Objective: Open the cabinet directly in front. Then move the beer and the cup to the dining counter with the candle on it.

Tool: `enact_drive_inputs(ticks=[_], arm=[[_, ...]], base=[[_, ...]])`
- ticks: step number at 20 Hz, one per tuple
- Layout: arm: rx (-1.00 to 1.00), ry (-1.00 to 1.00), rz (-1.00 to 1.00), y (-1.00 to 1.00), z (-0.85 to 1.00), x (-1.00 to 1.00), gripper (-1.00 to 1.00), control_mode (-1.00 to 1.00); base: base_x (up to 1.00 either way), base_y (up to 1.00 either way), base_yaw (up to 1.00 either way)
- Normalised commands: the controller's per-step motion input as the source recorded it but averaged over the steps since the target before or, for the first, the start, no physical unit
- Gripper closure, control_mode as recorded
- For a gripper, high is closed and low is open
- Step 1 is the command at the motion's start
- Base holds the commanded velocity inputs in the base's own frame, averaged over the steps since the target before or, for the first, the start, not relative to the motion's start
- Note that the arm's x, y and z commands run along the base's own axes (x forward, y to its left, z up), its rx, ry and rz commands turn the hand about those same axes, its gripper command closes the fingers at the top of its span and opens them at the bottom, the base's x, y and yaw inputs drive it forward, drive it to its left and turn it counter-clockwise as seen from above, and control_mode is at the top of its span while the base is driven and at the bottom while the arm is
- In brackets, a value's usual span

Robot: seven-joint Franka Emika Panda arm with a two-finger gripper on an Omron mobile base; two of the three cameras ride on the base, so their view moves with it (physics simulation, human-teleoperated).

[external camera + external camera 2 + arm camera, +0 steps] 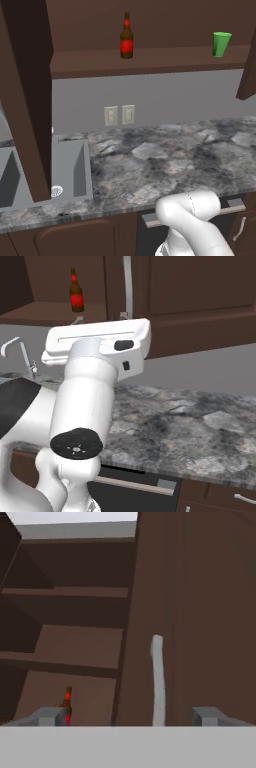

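Cabinet: dark wood, open shelf.

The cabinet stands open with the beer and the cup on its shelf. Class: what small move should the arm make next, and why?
Probably draw the pincer back from the door handle and swing toward the beer. The jaws stand wide apart with the handle between them, ungripped; the cabinet is open, and the beer and the cup stand upright on its shelf.
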Motion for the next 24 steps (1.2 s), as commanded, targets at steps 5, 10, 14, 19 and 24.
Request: enact_drive_inputs(ticks=[5,10,14,19,24], arm=[[-0.28,0.0,-0.03,1.0,0.0,-0.26,-1.0,-1.0],[-0.31,0.02,-0.09,0.95,-0.05,-0.06,-1.0,-1.0],[-0.31,0.03,-0.17,0.7,-0.06,0.0,-1.0,-1.0],[-0.31,0.06,-0.25,0.39,-0.09,0.0,-1.0,-1.0],[-0.31,0.12,-0.28,0.11,-0.04,0.07,-1.0,-1.0]], base=[[0.0,0.0,0.0],[0.0,0.0,0.0],[0.0,0.0,0.0],[0.0,0.0,0.0],[0.0,0.0,0.0]])
